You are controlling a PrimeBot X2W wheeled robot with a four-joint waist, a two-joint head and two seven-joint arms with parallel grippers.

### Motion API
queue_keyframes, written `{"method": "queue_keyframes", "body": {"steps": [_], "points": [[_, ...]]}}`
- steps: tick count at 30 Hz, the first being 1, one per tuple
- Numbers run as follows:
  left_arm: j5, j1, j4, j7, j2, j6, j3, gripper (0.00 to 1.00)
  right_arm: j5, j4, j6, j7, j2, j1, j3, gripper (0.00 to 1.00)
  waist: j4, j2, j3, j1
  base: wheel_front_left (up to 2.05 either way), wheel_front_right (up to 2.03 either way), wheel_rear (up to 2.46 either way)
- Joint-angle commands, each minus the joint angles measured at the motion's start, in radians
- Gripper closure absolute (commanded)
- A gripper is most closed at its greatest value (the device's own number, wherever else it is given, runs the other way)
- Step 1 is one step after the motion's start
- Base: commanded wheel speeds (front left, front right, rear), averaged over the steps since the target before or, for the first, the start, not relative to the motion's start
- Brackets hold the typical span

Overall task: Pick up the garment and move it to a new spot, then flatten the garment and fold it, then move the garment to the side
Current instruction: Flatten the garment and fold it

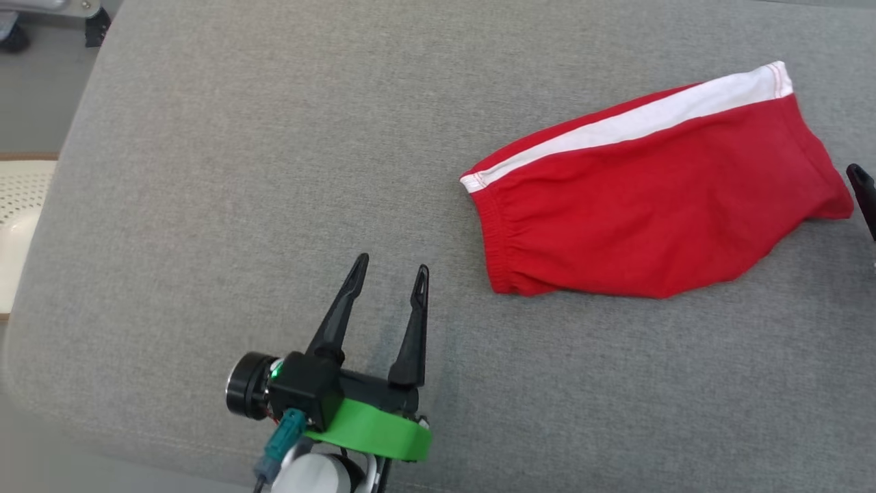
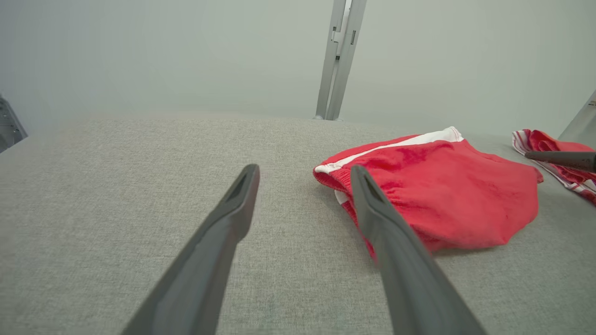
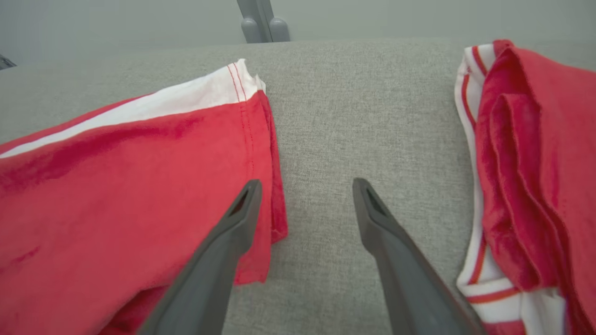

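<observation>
Garment (image 1: 657, 198), red with a white stripe, lies flat on the grey cushion (image 1: 239, 171), centre right of the head view. Left gripper (image 1: 392, 264), lower centre, has its fingers spread, holds nothing and is clear of the cloth. Right gripper (image 3: 307, 185) has its fingers spread and empty, between the garment's hem and a second red garment (image 3: 526, 163).

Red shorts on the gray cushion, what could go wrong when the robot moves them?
The open right gripper sits between the red shorts and another red-and-white garment, so it might snag the wrong one. The shorts look folded in layers, and pinching just the top layer could pull the fold apart.
</observation>
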Motion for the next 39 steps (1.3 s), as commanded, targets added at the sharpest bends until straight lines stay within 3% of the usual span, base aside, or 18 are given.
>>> {"method": "queue_keyframes", "body": {"steps": [1, 7, 13, 14, 15, 16, 25, 30, 35, 39], "points": [[0.023, 0.023, -0.008, -0.003, -0.014, -0.012, 0.008, 0.00, -0.019, 0.030, 0.000, 0.026, 0.014, -0.032, -0.009, 0.00, 0.063, -0.0001, 0.010, 0.0000, 0.00, 0.00, 0.00], [0.084, 0.048, -0.015, -0.003, -0.044, -0.051, -0.003, 0.00, -0.095, 0.171, 0.000, 0.125, 0.026, -0.111, -0.018, 0.00, 0.140, -0.0001, 0.034, 0.0000, 0.00, 0.00, 0.00], [0.099, 0.055, -0.026, -0.003, -0.050, -0.054, 0.006, 0.00, -0.137, 0.245, 0.000, 0.191, 0.051, -0.124, 0.020, 0.00, 0.164, -0.0001, 0.038, 0.0000, 0.00, 0.00, 0.00], [0.095, 0.056, -0.029, -0.003, -0.050, -0.051, 0.007, 0.00, -0.136, 0.249, 0.000, 0.198, 0.058, -0.119, 0.029, 0.49, 0.162, -0.0001, 0.036, 0.0000, 0.00, 0.00, 0.00], [0.094, 0.058, -0.030, -0.003, -0.050, -0.047, 0.009, 0.00, -0.136, 0.249, 0.001, 0.203, 0.062, -0.114, 0.037, 0.85, 0.158, -0.0001, 0.034, 0.0000, 0.00, 0.00, 0.00], [0.096, 0.058, -0.031, -0.003, -0.050, -0.044, 0.011, 0.00, -0.134, 0.247, 0.002, 0.207, 0.067, -0.108, 0.045, 1.00, 0.154, -0.0001, 0.032, 0.0000, 0.00, 0.00, 0.00], [0.141, 0.065, -0.010, -0.003, -0.049, -0.051, 0.036, 0.00, -0.126, 0.232, -0.001, 0.151, 0.066, -0.058, 0.062, 1.00, 0.040, -0.0001, -0.010, 0.0000, 0.00, 0.00, 0.00], [0.158, 0.066, 0.003, -0.003, -0.049, -0.069, 0.048, 0.00, -0.136, 0.207, -0.002, 0.109, 0.013, -0.045, 0.049, 1.00, -0.023, -0.0001, -0.031, 0.0000, 0.00, 0.00, 0.00], [0.158, 0.073, 0.013, -0.003, -0.049, -0.078, 0.053, 0.00, -0.157, 0.173, -0.001, 0.085, -0.015, -0.057, 0.041, 1.00, -0.054, -0.0001, -0.054, 0.0000, 0.00, 0.00, 0.00], [0.157, 0.079, 0.026, -0.003, -0.048, -0.082, 0.052, 0.00, -0.188, 0.121, -0.001, 0.070, 0.008, -0.088, 0.052, 1.00, -0.063, -0.0001, -0.073, 0.0000, 0.00, 0.00, 0.00]]}}
